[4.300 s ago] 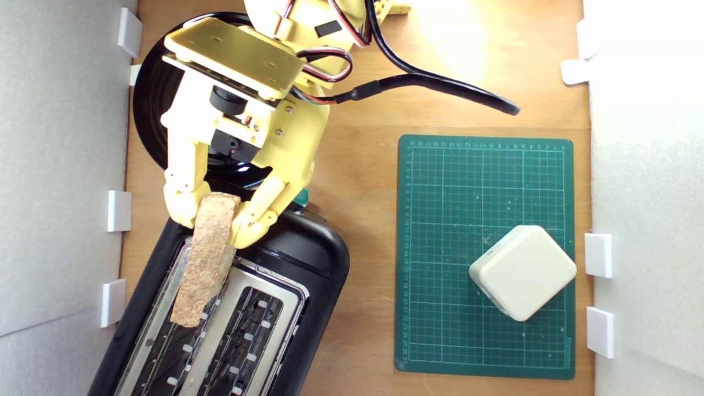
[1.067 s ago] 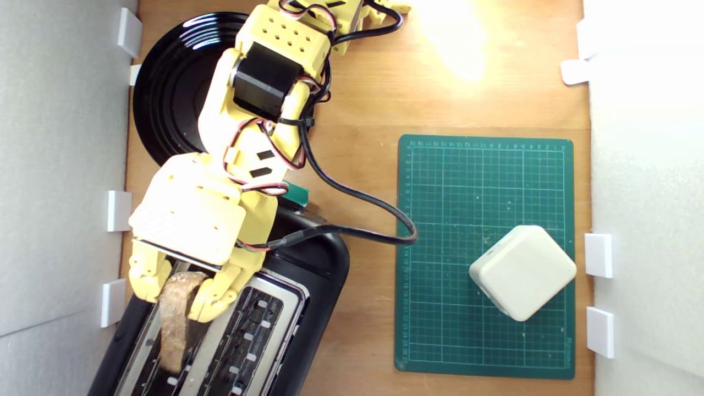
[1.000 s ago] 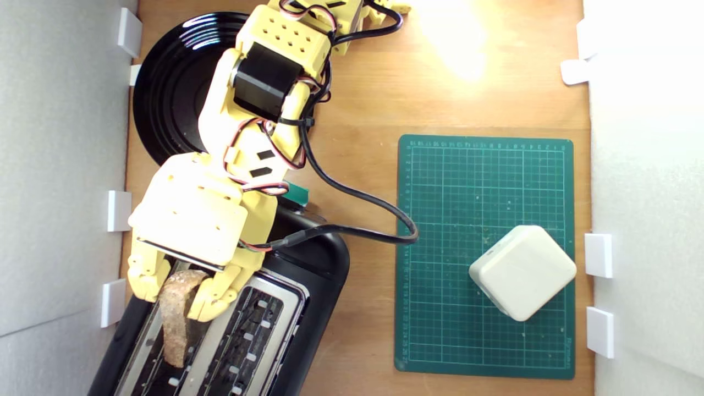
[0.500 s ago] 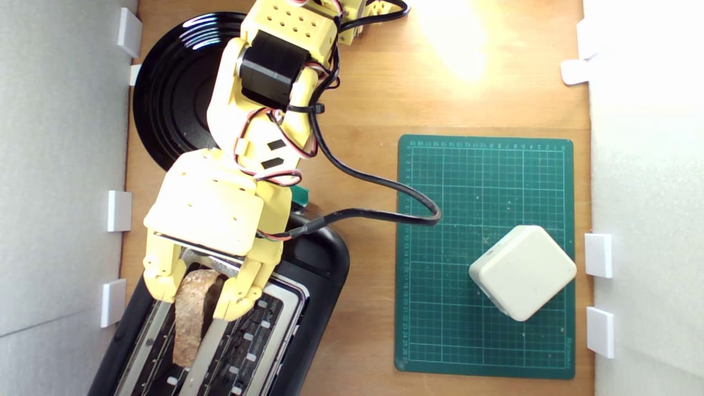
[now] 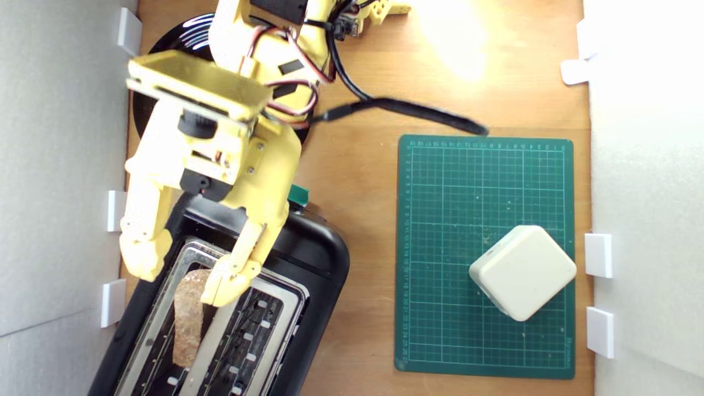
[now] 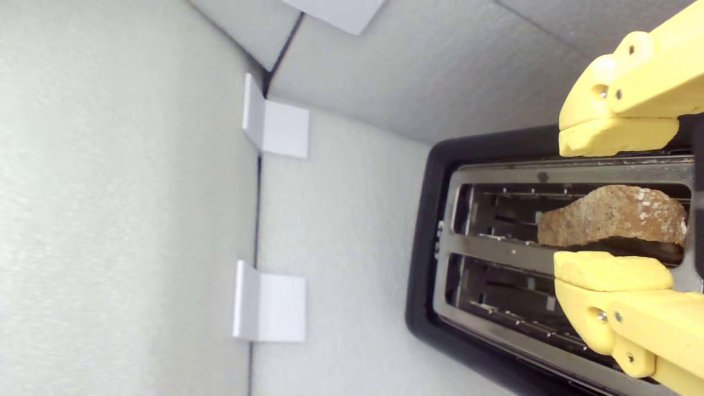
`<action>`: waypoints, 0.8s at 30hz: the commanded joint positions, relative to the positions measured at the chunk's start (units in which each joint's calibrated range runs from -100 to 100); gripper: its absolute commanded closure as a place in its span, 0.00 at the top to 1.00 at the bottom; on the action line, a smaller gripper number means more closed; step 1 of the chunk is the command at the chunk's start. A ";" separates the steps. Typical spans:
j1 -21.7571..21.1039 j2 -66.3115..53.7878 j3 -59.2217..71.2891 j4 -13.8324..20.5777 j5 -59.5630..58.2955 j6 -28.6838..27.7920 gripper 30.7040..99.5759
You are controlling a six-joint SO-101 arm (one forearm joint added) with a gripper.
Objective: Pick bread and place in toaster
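Exterior view: yellow plastic gripper (image 5: 184, 286) is partly open, grasping nothing, above the toaster (image 5: 308, 258). The toaster is shiny black w/ a silver top & 2 slots. 1 piece of bread (image 5: 188, 316), rough brown crust up, stands in the slot nearer the exterior view's left. 1 cream rounded block (image 5: 522, 272) sits on 1 green grid mat (image 5: 484, 187). 1 round black plate (image 5: 144, 110) lies on the wood surface (image 5: 357, 165).

Wrist view: bread (image 6: 610, 217) sits in 1 slot, between the 2 fingertips (image 6: 610, 269), not touched.

No legible text. Green cutting mat (image 5: 484, 258) carries edge ruler numerals and a corner mark, too small to read.
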State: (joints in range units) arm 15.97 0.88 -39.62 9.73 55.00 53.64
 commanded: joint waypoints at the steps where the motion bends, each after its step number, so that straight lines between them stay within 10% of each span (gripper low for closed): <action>1: -0.34 -9.04 -0.46 -0.39 -0.73 -3.39 0.64; 24: -20.24 -17.60 1.17 0.52 2.00 -25.73 0.64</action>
State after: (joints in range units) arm -2.06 -14.24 -38.23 10.17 55.59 29.31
